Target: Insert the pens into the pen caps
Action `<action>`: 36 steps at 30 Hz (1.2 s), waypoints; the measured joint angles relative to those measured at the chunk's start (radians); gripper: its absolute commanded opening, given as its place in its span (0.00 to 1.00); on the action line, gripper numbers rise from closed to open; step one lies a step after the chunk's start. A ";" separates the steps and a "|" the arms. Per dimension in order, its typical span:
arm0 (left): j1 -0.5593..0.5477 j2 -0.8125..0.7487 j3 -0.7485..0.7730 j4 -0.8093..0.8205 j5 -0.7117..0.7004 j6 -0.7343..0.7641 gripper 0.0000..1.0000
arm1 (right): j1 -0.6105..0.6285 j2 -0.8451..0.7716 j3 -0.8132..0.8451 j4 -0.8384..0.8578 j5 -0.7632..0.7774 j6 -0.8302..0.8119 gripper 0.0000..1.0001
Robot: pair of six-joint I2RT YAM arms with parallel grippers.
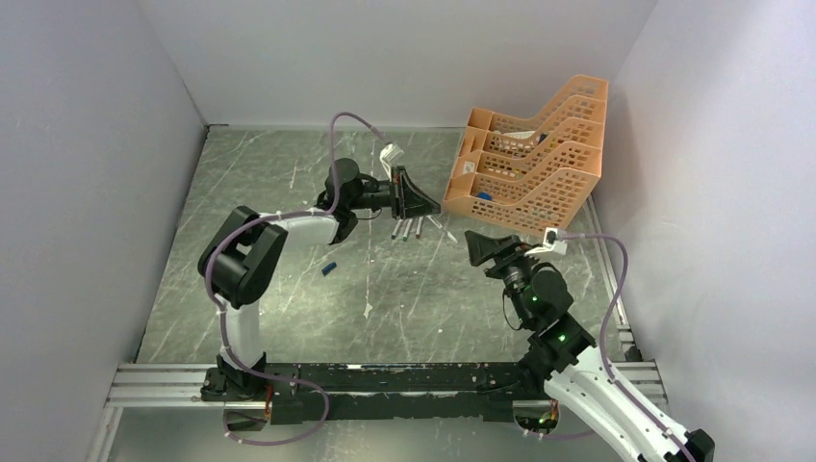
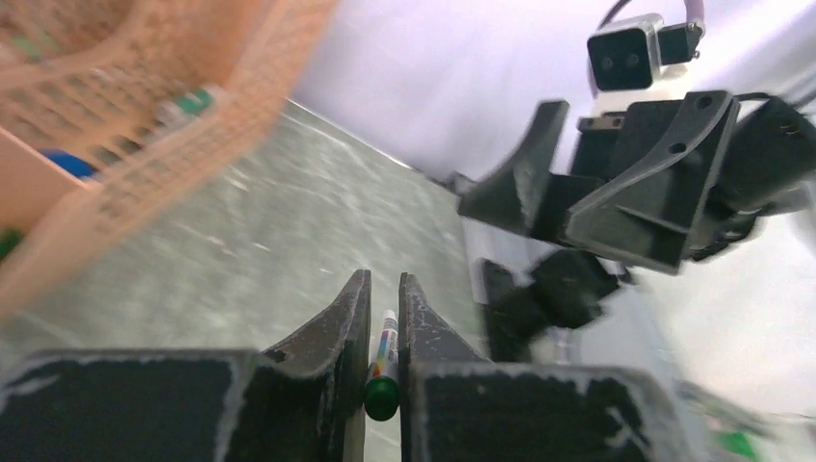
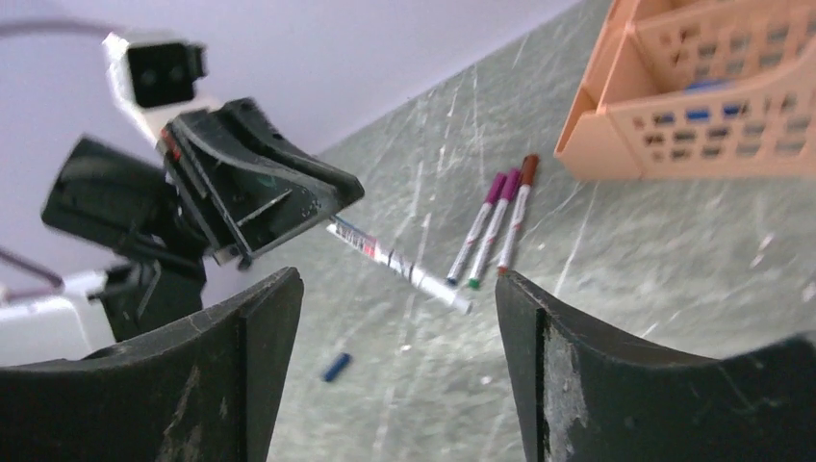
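The left gripper [image 1: 428, 204] clenches the last pen [image 3: 399, 264] beside three capped pens [image 3: 496, 226], so the released, empty right gripper [image 1: 478, 245] probably must fetch the blue cap [image 3: 336, 367] lying near-left.

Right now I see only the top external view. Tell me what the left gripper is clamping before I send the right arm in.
Observer: The left gripper is shut on a thin silvery-white marker pen, near its green rear end.
Operator: Report its free end.
Observer: The right wrist view shows it bare, no cap.
Operator: Check the three loose silvery-white pens.
Observer: All capped: two magenta-pink caps, one red-brown cap.
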 measured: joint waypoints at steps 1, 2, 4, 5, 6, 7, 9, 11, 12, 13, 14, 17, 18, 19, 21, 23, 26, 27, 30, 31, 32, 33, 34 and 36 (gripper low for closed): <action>-0.002 -0.016 -0.014 -0.005 -0.037 0.062 0.07 | 0.000 -0.012 -0.018 0.004 0.014 0.053 0.65; -0.006 -0.040 -0.038 -0.009 -0.084 0.142 0.07 | 0.000 -0.025 -0.040 0.009 0.027 0.120 0.64; -0.026 -0.099 -0.090 -0.005 -0.165 0.293 0.07 | -0.001 -0.041 -0.085 0.036 0.038 0.235 0.65; -0.043 -0.132 -0.118 0.009 -0.207 0.374 0.07 | -0.002 -0.047 -0.116 0.061 0.039 0.298 0.65; -0.057 -0.160 -0.145 0.032 -0.240 0.443 0.07 | -0.003 -0.048 -0.142 0.088 0.038 0.347 0.65; -0.067 -0.182 -0.174 0.069 -0.268 0.501 0.07 | -0.003 -0.045 -0.163 0.109 0.034 0.387 0.65; -0.086 -0.214 -0.236 0.168 -0.308 0.608 0.07 | -0.004 -0.022 -0.199 0.167 0.023 0.469 0.66; -0.095 -0.222 -0.278 0.255 -0.329 0.683 0.07 | -0.005 0.034 -0.232 0.261 0.004 0.555 0.66; -0.096 -0.222 -0.293 0.285 -0.338 0.712 0.07 | -0.005 0.061 -0.240 0.296 -0.006 0.586 0.66; -0.096 -0.222 -0.306 0.308 -0.344 0.735 0.07 | -0.005 0.098 -0.253 0.353 -0.014 0.621 0.66; -0.098 -0.222 -0.318 0.331 -0.351 0.757 0.07 | -0.005 0.139 -0.265 0.418 -0.021 0.657 0.67; -0.103 -0.222 -0.337 0.402 -0.364 0.802 0.07 | -0.006 0.271 -0.287 0.611 -0.034 0.734 0.66; -0.107 -0.222 -0.342 0.423 -0.365 0.810 0.07 | -0.006 0.320 -0.287 0.674 -0.042 0.752 0.67; -0.113 -0.222 -0.345 0.443 -0.365 0.818 0.07 | -0.006 0.364 -0.285 0.729 -0.050 0.767 0.67; -0.124 -0.221 -0.346 0.470 -0.364 0.824 0.07 | -0.007 0.437 -0.270 0.816 -0.072 0.790 0.67; -0.135 -0.221 -0.346 0.489 -0.360 0.825 0.07 | -0.007 0.515 -0.242 0.916 -0.095 0.810 0.66; -0.148 -0.221 -0.346 0.500 -0.356 0.827 0.06 | -0.008 0.601 -0.211 1.052 -0.113 0.835 0.66; -0.153 -0.221 -0.346 0.502 -0.353 0.829 0.07 | -0.010 0.621 -0.205 1.083 -0.117 0.840 0.66; -0.159 -0.222 -0.348 0.503 -0.340 0.830 0.07 | -0.017 0.672 -0.176 1.152 -0.130 0.856 0.65; -0.161 -0.222 -0.350 0.503 -0.335 0.829 0.07 | -0.019 0.685 -0.162 1.164 -0.134 0.859 0.64; -0.162 -0.223 -0.353 0.506 -0.330 0.830 0.07 | -0.021 0.696 -0.149 1.171 -0.138 0.860 0.61; -0.162 -0.225 -0.354 0.510 -0.326 0.830 0.07 | -0.023 0.710 -0.138 1.180 -0.143 0.861 0.59; -0.161 -0.230 -0.355 0.513 -0.323 0.829 0.07 | -0.024 0.723 -0.132 1.189 -0.148 0.864 0.58; -0.161 -0.242 -0.359 0.518 -0.313 0.827 0.07 | -0.026 0.744 -0.123 1.209 -0.153 0.872 0.57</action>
